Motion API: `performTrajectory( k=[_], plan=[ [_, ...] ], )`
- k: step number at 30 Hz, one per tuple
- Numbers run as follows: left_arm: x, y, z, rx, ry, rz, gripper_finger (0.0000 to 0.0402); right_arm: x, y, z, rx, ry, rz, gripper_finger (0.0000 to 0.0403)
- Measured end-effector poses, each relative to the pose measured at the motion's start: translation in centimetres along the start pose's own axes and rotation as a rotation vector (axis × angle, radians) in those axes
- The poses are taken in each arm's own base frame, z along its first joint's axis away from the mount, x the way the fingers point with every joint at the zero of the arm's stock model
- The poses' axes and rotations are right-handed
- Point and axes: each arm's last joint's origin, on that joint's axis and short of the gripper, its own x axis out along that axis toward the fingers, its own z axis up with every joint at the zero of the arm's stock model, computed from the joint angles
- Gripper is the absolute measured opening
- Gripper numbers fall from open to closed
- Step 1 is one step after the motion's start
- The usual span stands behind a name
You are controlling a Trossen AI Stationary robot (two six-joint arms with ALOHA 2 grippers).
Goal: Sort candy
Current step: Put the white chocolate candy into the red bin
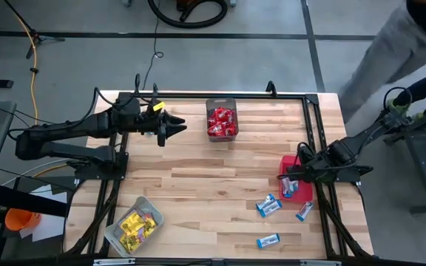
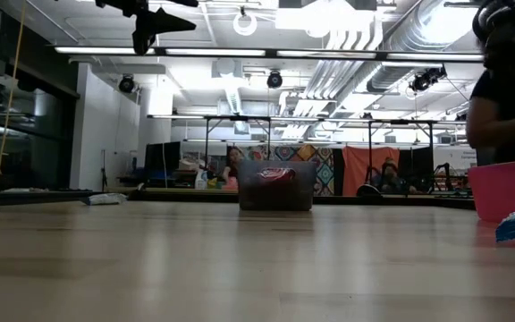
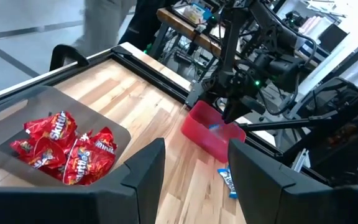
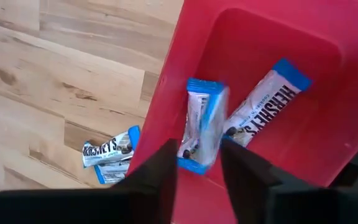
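While poised over the red bin [image 4: 303, 118], right gripper [image 4: 199, 163]: fingers slightly parted and empty, a blue-and-white candy packet [image 4: 202, 124] just let go below them; second packet [image 4: 263, 109] lies in bin. Left gripper [image 1: 170, 127]: partly open, empty, raised near the grey bin [image 1: 222, 103].

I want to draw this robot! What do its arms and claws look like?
Both arms are dark, nearly black, jointed tubes with cables running along them. The left gripper carries a small yellow tag near its wrist. Each gripper, like the right gripper, ends in two flat, dark, blocky fingers.
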Motion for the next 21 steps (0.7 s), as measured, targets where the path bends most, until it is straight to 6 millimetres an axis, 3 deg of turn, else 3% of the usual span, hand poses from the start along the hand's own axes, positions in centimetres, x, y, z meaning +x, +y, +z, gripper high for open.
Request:
performTrajectory(
  k=[5,10,16,21],
  plan=[
    [0.0,0.0,0.0,0.001,0.001,0.0,0.0163,-0.2,0.2,0.1,-0.037,0.048,0.005,0.0198],
    [0.0,0.0,0.0,0.001,0.001,0.001,0.0163,-2.6,1.7,0.2,-0.086,0.066,0.149,0.023],
    [0.0,0.0,0.0,0.001,0.001,0.0,0.0163,-7.2,6.7,0.4,-0.279,-0.236,0.694,0.0233],
    [0.0,0.0,0.0,-0.002,0.005,-0.007,0.0163,-7.5,10.5,0.7,-0.486,-0.502,0.846,0.0233]
  ],
)
